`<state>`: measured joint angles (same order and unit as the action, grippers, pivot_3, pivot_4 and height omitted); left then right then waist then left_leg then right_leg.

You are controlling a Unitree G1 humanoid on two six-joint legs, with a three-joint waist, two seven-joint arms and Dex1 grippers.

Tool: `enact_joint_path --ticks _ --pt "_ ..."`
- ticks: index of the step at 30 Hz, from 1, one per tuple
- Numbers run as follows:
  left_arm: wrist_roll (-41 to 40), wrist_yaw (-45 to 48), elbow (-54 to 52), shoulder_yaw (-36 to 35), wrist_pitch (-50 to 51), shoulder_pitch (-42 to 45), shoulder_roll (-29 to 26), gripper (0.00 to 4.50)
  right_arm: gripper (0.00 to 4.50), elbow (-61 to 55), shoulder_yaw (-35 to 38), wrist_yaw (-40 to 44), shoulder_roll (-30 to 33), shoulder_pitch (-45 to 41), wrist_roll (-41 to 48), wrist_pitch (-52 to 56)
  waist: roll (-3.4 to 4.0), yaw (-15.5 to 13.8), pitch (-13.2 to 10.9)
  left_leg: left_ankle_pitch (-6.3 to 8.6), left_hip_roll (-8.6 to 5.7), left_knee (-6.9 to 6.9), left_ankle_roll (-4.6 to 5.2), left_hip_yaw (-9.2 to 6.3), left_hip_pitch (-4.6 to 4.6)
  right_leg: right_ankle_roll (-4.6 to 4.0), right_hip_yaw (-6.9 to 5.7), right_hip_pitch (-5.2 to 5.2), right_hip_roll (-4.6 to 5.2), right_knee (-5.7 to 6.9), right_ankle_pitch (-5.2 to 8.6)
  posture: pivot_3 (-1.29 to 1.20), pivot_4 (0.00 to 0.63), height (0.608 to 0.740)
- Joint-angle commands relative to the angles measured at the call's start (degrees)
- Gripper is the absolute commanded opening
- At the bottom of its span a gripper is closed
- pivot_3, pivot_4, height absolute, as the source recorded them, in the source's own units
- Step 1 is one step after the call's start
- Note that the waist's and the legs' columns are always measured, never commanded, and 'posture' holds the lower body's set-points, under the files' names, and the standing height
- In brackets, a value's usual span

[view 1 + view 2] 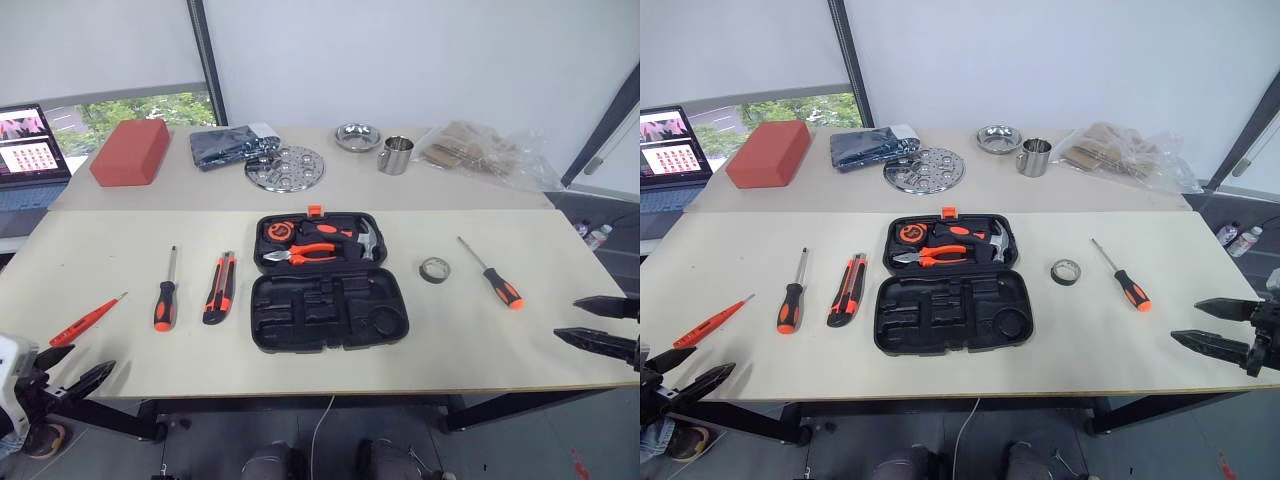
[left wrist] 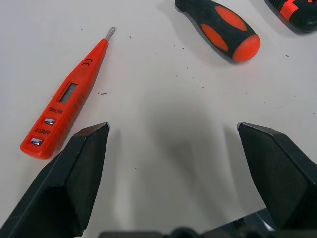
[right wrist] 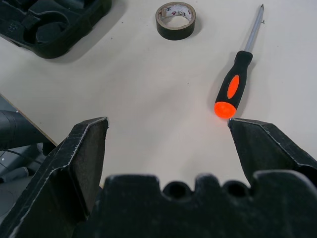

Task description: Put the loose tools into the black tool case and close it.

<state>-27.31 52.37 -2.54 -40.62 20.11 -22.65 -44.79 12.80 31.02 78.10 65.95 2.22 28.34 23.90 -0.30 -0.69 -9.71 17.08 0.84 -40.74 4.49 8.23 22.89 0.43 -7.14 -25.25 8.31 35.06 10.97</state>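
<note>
Nearest, at the table's front edge, the left gripper (image 2: 173, 144) hovers with its two fingers spread wide and nothing between them, just short of the one red tester screwdriver (image 1: 87, 320). At the opposite front corner the right gripper (image 3: 168, 134) hangs likewise spread and empty, near one of the two black-and-orange screwdrivers (image 1: 492, 275). One dark tape roll (image 1: 434, 269) lies just beyond that screwdriver, towards the case. The black tool case (image 1: 328, 310) lies open in the middle of the cream table (image 1: 120, 370), its near half showing empty recesses, its far half holding orange-handled pliers (image 1: 300, 254) and a hammer (image 1: 368, 240). To its left lie one orange-black utility knife (image 1: 219, 288) and the second screwdriver (image 1: 167, 292), side by side but apart. Farther back stand one red block (image 1: 130, 152), one perforated steel disc (image 1: 285, 167), one steel bowl (image 1: 357, 136), one steel mug (image 1: 395, 155) and one laptop (image 1: 30, 150).
</note>
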Motion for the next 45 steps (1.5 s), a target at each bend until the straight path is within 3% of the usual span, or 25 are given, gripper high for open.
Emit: enact_joint_path --ticks 1,4,10,16,21,25,30,32,37,40,45 --pt "-3.3 -2.5 -3.8 -0.9 6.1 1.7 -1.0 4.43 4.49 -3.7 0.6 -1.6 -0.2 -2.2 1.8 1.8 0.00 0.0 0.0 0.00 0.00 0.00 0.00 0.00 0.00 0.00 0.00 0.00 0.00 0.00 0.00 0.00 0.150 0.734" --pt "-9.4 -7.5 -9.5 0.7 18.9 6.8 -2.1 4.43 4.49 -11.3 -0.2 -4.0 -0.8 -5.7 5.5 6.7 0.01 -0.1 0.0 -0.04 0.00 -0.02 -0.05 -0.01 0.00 0.08 0.02 0.01 0.01 0.06 -0.02 0.00 0.150 0.734" --pt "-14.3 -14.0 -11.0 3.0 32.9 16.4 -3.9 4.43 4.49 -24.5 -1.7 -6.3 -1.0 -8.6 11.1 13.4 0.01 -0.1 0.0 -0.10 0.00 0.00 -0.15 -0.03 0.00 0.06 0.01 0.05 -0.06 0.08 -0.11 0.00 0.150 0.734" --pt "-13.5 -21.1 -7.0 10.3 43.1 28.4 -3.2 4.43 4.49 -32.8 -7.1 -9.3 -3.3 -13.2 13.8 14.1 -0.02 -0.2 0.0 -0.12 -0.03 -0.01 -0.13 0.05 0.02 -0.12 -0.07 0.10 -0.68 0.07 -0.22 0.00 0.150 0.734" --pt "-8.5 -25.3 0.0 18.4 45.2 34.8 -1.9 4.43 4.49 -37.1 -12.2 -11.7 -6.0 -18.1 16.2 14.9 -0.07 0.0 0.0 -0.12 -0.02 -0.01 -0.15 0.15 -0.06 0.11 -0.01 0.12 -0.77 0.12 -0.10 0.00 0.150 0.734" --pt "-4.0 -24.9 4.1 23.8 43.1 35.5 -2.9 3.50 4.50 -38.9 -14.9 -13.0 -7.7 -19.6 16.0 14.2 -0.02 -0.2 0.0 -0.15 -0.02 0.01 -0.20 0.20 -0.19 0.06 0.03 0.17 -0.80 0.17 -0.12 0.00 0.150 0.734" --pt "-1.5 -23.9 5.9 24.9 41.6 34.9 -3.5 1.47 4.50 -40.0 -15.2 -14.3 -8.8 -19.4 16.2 14.1 0.10 -0.1 0.1 -0.17 -0.02 0.01 -0.25 0.20 -0.31 0.05 0.09 0.18 -0.67 0.27 -0.10 0.00 0.150 0.734" --pt "0.2 -24.4 7.3 24.9 39.9 35.0 -3.7 0.96 4.50 -40.4 -15.2 -14.6 -9.0 -18.6 15.9 13.6 0.16 -0.1 0.1 -0.17 -0.01 0.01 -0.25 0.20 -0.33 0.04 0.10 0.17 -0.62 0.29 -0.10 0.00 0.150 0.734" --pt "-1.6 -19.0 5.5 22.0 33.1 40.2 -5.3 0.96 4.50 -40.4 -14.4 -15.0 -9.0 -16.3 16.7 14.2 0.19 -0.2 0.2 -0.21 -0.01 0.04 -0.33 0.20 -0.35 -0.12 0.07 0.12 -0.32 0.43 -0.12 0.00 0.150 0.734" --pt "-2.1 -12.8 3.4 24.6 31.0 45.8 -8.7 0.96 4.50 -40.0 -14.6 -14.6 -8.2 -15.2 16.5 14.6 -0.39 -0.6 -0.1 -0.25 -0.01 -0.10 -0.38 0.14 -0.17 -0.24 0.01 -0.02 -0.32 0.62 -0.16 0.00 0.150 0.734" --pt "0.2 10.3 0.9 34.5 15.0 51.6 -16.2 0.96 4.50 -40.4 -14.1 -15.1 -7.3 -12.7 13.9 13.3 -0.63 -0.6 0.0 -0.26 -0.10 -0.18 -0.38 0.22 0.38 -0.28 -0.01 -0.56 -0.50 0.65 -0.21 0.00 0.150 0.734"
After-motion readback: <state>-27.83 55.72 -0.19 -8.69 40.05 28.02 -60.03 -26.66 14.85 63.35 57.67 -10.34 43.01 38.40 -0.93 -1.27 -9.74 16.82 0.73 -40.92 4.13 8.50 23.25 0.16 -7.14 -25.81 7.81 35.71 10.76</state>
